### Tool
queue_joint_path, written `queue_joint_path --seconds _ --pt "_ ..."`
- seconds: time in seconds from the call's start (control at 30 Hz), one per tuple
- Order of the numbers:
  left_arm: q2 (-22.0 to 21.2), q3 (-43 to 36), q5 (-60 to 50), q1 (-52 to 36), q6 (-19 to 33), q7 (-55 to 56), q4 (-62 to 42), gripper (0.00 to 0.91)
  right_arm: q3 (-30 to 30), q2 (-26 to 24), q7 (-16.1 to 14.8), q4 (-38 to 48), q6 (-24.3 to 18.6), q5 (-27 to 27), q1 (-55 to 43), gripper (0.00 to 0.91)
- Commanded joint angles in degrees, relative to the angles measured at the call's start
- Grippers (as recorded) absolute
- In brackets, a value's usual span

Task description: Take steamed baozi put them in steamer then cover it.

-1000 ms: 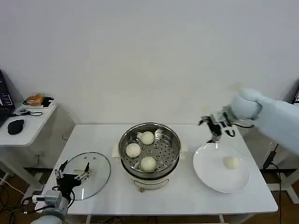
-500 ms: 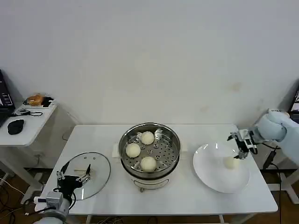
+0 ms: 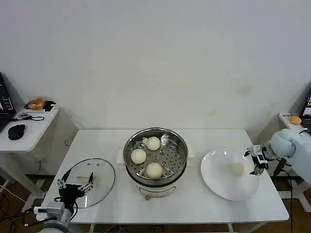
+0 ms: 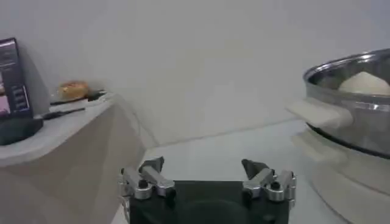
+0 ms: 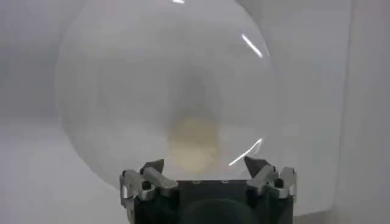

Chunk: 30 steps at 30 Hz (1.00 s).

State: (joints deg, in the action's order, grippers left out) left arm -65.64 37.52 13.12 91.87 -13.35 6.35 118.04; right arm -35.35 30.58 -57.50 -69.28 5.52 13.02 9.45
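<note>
Right wrist view — baozi (image 5: 194, 141) blurred before right gripper (image 5: 205, 173).

Steamer (image 4: 350, 103) cut off at the left wrist view's edge, one baozi (image 4: 364, 82) half hidden behind its rim, last baozi (image 5: 194, 143) blurred (a pale smudge) on the plate (image 5: 122, 91), right arm (image 3: 296, 148) cropped at the head view's edge.

I see a plain white wall (image 3: 155, 58) behind the white bench (image 3: 194, 204). To the left stands a white side table (image 3: 34, 133) carrying a black mouse (image 3: 16, 131), a dark screen's edge (image 3: 5, 102) and something orange (image 3: 36, 103). Cables (image 3: 12, 206) trail over the brown floor (image 3: 9, 187) below.
</note>
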Motion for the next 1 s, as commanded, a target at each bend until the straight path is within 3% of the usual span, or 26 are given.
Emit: queue_joint_path --seconds 0.03,0.33,0.67,0.87,1.0 --pt "0.04 0.21 0.06 0.12 -0.02 -0.02 0.01 0.907 2.70 5.16 0.37 6.35 -0.52 2.10 2.93 0.907" --pt "0.15 1.08 0.05 0.59 0.01 -0.18 -0.23 0.907 2.70 8.88 1.04 10.47 -1.00 3.05 2.30 0.907" --pt "0.12 0.85 0.11 0.06 -0.09 -0.03 -0.26 0.907 2.66 8.69 0.93 10.68 -0.14 2.90 2.60 0.715" --pt "0.08 0.88 0.09 0.21 -0.08 0.00 -0.08 0.907 2.86 8.03 0.14 9.70 0.04 2.60 2.34 0.645" --pt "0.06 0.99 0.11 0.44 -0.08 0.02 0.24 0.907 2.61 6.88 -0.74 7.97 0.44 1.61 1.48 0.645"
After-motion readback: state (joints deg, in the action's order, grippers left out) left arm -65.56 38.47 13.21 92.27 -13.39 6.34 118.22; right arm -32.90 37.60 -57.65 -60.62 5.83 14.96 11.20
